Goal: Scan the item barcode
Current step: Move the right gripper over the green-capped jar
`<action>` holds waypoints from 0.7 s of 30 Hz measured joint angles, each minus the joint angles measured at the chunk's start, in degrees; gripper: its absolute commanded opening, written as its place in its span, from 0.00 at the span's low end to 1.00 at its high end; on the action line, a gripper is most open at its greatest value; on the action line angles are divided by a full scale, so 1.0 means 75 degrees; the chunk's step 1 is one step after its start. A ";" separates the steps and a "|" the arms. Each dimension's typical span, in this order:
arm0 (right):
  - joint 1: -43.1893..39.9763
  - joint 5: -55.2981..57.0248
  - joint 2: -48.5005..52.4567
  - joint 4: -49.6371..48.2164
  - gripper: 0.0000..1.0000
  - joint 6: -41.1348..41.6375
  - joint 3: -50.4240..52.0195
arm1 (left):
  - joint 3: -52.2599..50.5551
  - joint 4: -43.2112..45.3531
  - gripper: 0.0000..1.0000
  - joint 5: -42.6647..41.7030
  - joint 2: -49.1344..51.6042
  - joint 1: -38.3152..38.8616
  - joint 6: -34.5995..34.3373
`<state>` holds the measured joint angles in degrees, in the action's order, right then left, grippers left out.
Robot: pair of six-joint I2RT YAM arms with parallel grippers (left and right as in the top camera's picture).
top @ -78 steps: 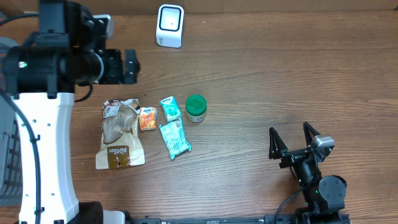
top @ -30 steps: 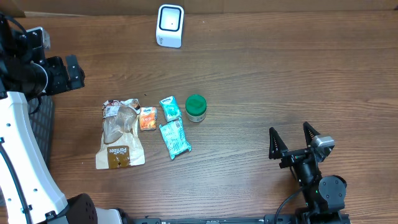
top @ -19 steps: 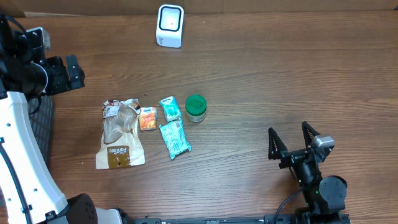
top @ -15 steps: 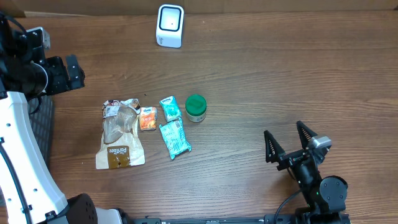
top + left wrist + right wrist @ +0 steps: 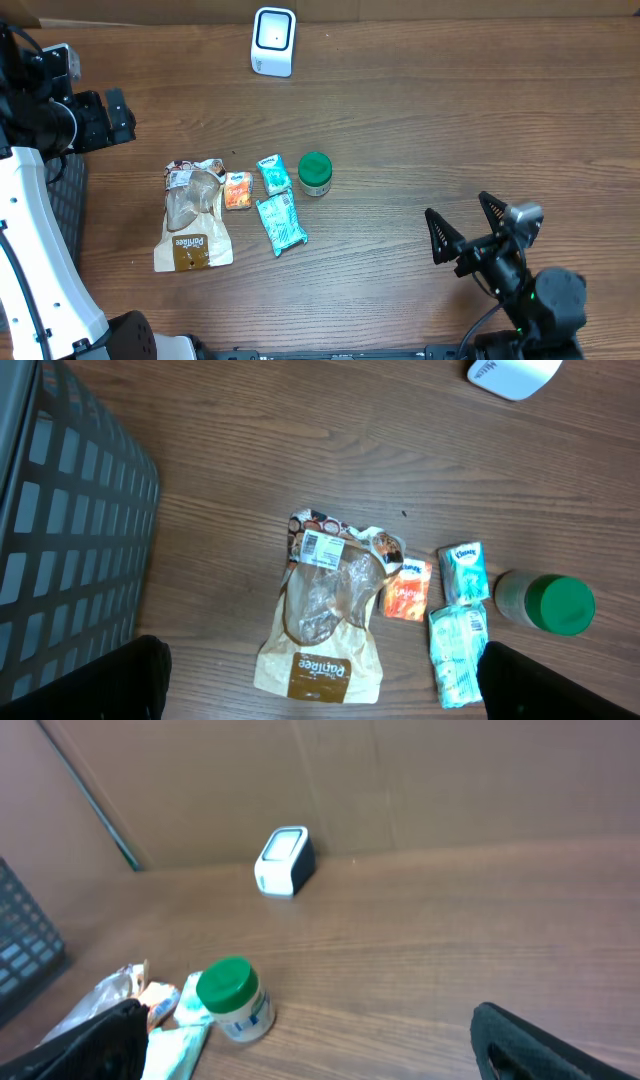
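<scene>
Snack bag [image 5: 192, 228] and green-lidded jar [image 5: 314, 172] lie untouched, left gripper [image 5: 108, 118] and right gripper [image 5: 458, 208] both spread wide, empty.

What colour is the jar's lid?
The lid is green, clearest in the right wrist view.

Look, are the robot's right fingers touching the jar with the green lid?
Apart. The overhead view shows a wide stretch of bare table between the right gripper, its fingers open, and the jar.

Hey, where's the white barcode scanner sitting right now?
In the overhead view the white barcode scanner stands at the far edge of the table, left of centre, well beyond the green-lidded jar.
</scene>
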<state>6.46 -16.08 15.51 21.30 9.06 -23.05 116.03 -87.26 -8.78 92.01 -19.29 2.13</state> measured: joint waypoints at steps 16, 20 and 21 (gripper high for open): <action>0.0003 -0.0364 0.5202 0.4529 1.00 -0.0586 -0.5721 | 0.0000 0.0003 1.00 0.0009 0.0003 0.0000 0.0000; 0.0003 -0.0460 0.7079 0.6426 1.00 -0.0618 -0.7682 | 0.0000 0.0003 1.00 0.0020 0.0006 0.0000 0.0000; 0.0003 -0.0472 0.7603 0.6910 1.00 -0.0615 -0.8201 | 0.0000 0.0000 1.00 0.0032 0.0006 0.0000 0.0000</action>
<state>6.48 -19.62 72.53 73.12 4.45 -84.55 116.03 -87.26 -8.54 92.05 -19.29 2.13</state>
